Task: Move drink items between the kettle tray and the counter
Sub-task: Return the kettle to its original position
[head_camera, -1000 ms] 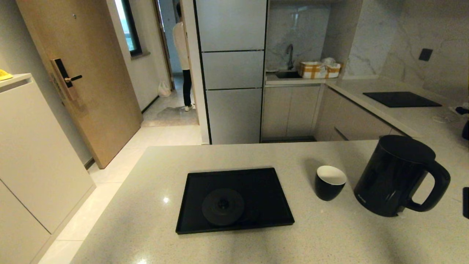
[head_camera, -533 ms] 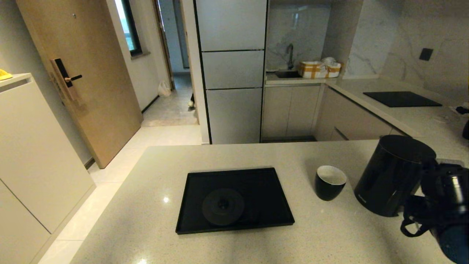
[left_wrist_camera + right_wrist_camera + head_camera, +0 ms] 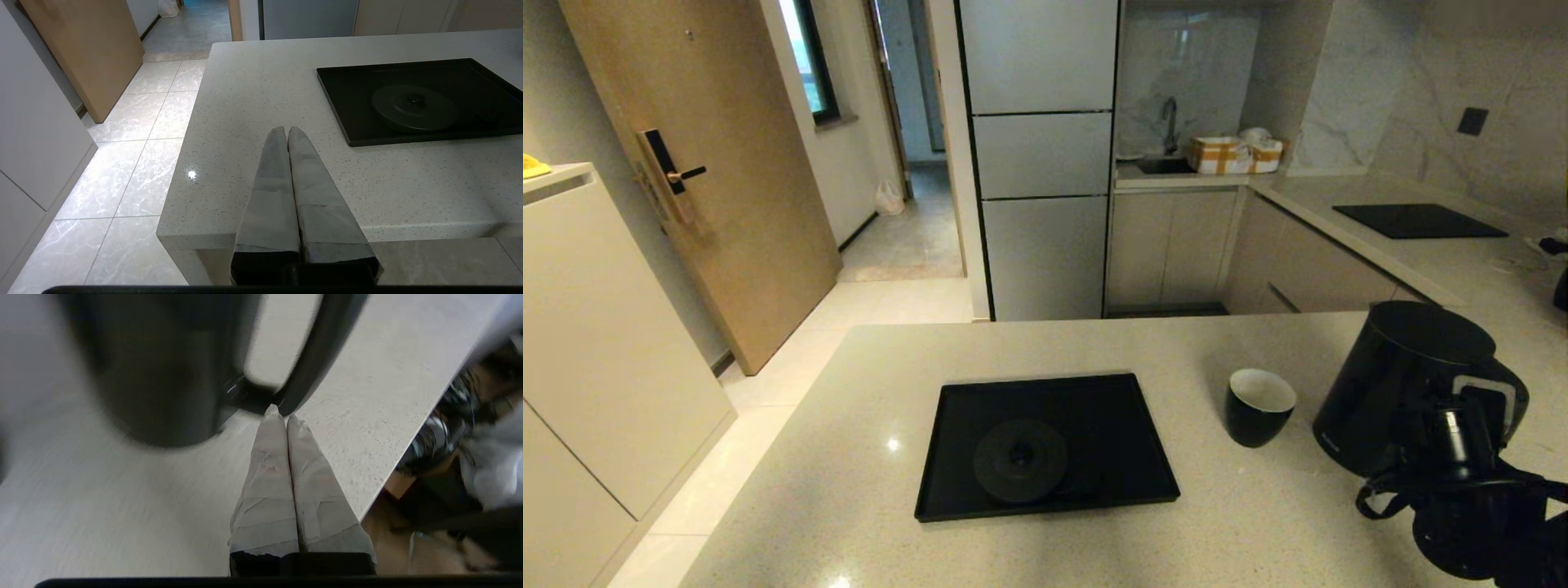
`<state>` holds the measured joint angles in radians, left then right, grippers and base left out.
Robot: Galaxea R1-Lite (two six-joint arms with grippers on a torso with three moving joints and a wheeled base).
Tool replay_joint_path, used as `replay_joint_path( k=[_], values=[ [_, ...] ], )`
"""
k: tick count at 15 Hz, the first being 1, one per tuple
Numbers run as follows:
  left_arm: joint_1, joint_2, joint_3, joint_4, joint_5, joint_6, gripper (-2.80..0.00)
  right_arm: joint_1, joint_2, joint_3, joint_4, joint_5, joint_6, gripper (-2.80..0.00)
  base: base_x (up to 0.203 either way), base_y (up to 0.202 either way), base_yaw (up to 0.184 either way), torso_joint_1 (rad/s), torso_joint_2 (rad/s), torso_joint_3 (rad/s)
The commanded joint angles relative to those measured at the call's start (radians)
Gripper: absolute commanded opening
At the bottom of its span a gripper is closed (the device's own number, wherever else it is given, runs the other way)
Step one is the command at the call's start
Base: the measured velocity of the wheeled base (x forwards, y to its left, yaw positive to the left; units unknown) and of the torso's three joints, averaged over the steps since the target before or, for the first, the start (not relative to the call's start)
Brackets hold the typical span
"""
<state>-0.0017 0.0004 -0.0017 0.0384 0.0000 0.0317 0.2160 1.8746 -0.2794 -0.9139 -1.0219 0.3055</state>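
The right tool is new here. A second ago there was no arm in the head view at all. Now the right arm is at the near right corner, in front of the kettle. Half a second ago it was further to the right, so it has swung in toward the handle.

In the right wrist view its two fingers are pressed together with nothing between them. Their tips sit at the bottom of the handle, where the loop meets the body. I cannot tell if they touch it.

I think this means the kettle is the first thing to be moved. The tool has to open before it can grab the handle.

The left tool is parked at the near left edge of the tabletop. Its fingers are together too, and it holds nothing.

The kettle stands upright on the tabletop at the right, well apart from the tray. It has not moved. The tray lies in the middle, with only the round base on it. The cup stands between the tray and the kettle, in the same spot as before.

Farther back, the person who stood in the doorway a second ago is gone.
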Motion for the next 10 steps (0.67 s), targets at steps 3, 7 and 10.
replay_joint_path(
  k=[3, 7, 10],
  values=[
    [0.000, 0.000, 0.000, 0.000, 0.000, 0.001, -2.80, -0.073, 0.112, -0.012, -0.147, 0.045, -0.020, -2.80, 0.000, 0.000, 0.000, 0.000, 0.00, 0.000],
    [0.000, 0.000, 0.000, 0.000, 0.000, 0.001, -2.80, -0.091, 0.140, 0.003, -0.290, 0.070, -0.089, -2.80, 0.000, 0.000, 0.000, 0.000, 0.00, 0.000],
    [0.000, 0.000, 0.000, 0.000, 0.000, 0.001, -2.80, -0.091, 0.167, 0.003, -0.345, 0.064, -0.132, 0.00, 0.000, 0.000, 0.000, 0.000, 0.00, 0.000]
  ],
)
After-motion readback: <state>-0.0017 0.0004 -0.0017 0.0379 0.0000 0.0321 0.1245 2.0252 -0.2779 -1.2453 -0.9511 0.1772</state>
